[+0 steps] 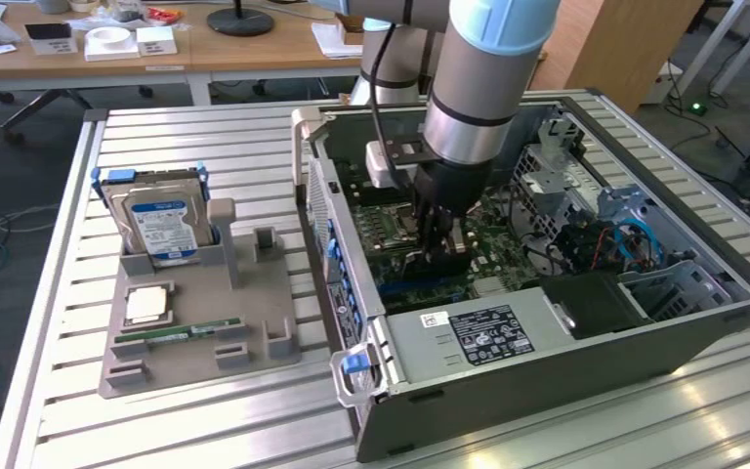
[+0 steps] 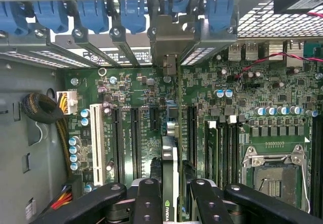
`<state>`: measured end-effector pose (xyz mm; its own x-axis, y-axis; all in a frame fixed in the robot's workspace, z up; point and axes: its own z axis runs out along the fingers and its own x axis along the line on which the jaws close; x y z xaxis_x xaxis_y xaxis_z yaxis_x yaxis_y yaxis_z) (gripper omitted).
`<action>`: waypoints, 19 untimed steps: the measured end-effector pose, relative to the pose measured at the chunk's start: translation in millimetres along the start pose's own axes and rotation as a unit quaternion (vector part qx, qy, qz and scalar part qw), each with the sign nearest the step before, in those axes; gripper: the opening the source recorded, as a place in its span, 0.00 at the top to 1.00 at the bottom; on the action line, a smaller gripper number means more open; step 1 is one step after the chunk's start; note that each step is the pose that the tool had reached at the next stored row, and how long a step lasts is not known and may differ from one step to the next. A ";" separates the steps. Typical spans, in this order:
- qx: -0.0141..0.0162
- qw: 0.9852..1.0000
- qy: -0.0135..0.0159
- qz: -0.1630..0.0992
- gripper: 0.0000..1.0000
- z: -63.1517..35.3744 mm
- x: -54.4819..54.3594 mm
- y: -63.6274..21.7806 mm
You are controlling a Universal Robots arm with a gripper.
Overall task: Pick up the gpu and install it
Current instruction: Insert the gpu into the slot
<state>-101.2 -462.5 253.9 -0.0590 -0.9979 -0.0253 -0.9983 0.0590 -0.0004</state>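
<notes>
My gripper (image 1: pixel 437 246) reaches down into the open computer case (image 1: pixel 545 376), just above the green motherboard (image 1: pixel 486 249). In the wrist view the gpu (image 2: pixel 170 156) stands edge-on as a thin card. My gripper (image 2: pixel 174 204) is shut on it, with a black finger (image 2: pixel 146 199) on either side. The card's metal bracket (image 2: pixel 164 35) reaches to the row of rear slot covers with blue clips (image 2: pixel 93 14). The card hangs over the motherboard (image 2: pixel 242 98) in line with the black expansion slots (image 2: pixel 135 133). I cannot tell whether its lower edge touches a slot.
A grey parts holder (image 1: pixel 199 337) lies on the slatted table at the exterior view's left, carrying a hard drive (image 1: pixel 167 227), a CPU (image 1: pixel 147 305) and a RAM stick (image 1: pixel 180 333). Inside the case are the power supply (image 1: pixel 479 337), cables (image 1: pixel 616 244) and an empty CPU socket (image 2: pixel 275 176).
</notes>
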 end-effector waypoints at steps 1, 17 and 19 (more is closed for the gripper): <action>0.000 1.000 0.000 0.000 0.73 -0.4 -0.1 0.1; 0.000 1.000 0.000 0.000 0.73 -7.0 -0.2 0.0; 0.000 1.000 0.000 0.000 0.73 -9.2 -0.3 0.0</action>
<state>-101.2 -462.5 263.1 -0.0592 -0.9979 -0.0246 -0.9982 0.0592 -0.0004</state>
